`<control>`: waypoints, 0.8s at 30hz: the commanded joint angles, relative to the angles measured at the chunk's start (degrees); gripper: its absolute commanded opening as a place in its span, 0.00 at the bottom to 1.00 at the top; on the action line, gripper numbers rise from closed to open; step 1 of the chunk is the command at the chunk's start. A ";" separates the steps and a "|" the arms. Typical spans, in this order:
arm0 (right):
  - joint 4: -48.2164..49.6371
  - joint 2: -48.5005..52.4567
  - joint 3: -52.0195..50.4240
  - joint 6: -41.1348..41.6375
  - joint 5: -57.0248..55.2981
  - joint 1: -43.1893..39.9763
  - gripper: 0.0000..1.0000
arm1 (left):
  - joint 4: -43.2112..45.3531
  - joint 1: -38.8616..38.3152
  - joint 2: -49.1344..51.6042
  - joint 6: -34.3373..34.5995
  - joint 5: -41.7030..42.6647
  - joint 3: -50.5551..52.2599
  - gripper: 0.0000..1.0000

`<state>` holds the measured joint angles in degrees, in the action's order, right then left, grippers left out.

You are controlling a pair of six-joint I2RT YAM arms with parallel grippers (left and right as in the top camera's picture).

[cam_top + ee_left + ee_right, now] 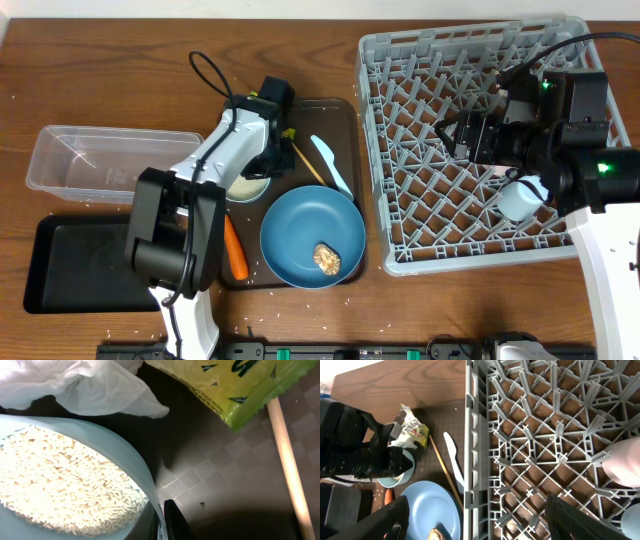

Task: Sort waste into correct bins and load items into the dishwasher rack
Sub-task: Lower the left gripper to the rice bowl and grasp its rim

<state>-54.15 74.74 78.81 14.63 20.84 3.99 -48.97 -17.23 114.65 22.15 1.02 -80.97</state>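
two cups sit in the dishwasher rack (470,30), so the right gripper (476,510) hangs wide open above it, while the left gripper (161,520) pinches the rim of the pale-blue bowl (120,460) on the brown tray (330,120), maybe to tip out its rice (60,480).

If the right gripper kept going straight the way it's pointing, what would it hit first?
Probably the dishwasher rack: the open right gripper aims down at its pegged floor near the side wall, with nothing in between. Depth is hard to judge.
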 commanded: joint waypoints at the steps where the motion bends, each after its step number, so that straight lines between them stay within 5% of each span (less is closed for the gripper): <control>1: 0.02 0.17 0.15 -0.57 0.17 0.22 0.80 | -0.46 0.00 1.49 2.27 -1.81 0.26 0.06; 24: 2.10 0.17 0.15 -0.55 0.20 0.22 0.84 | -5.81 0.00 -26.08 3.04 -1.73 0.11 0.06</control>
<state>-52.38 74.74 78.81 14.63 20.84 3.99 -54.30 -17.37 90.19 25.28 0.40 -80.84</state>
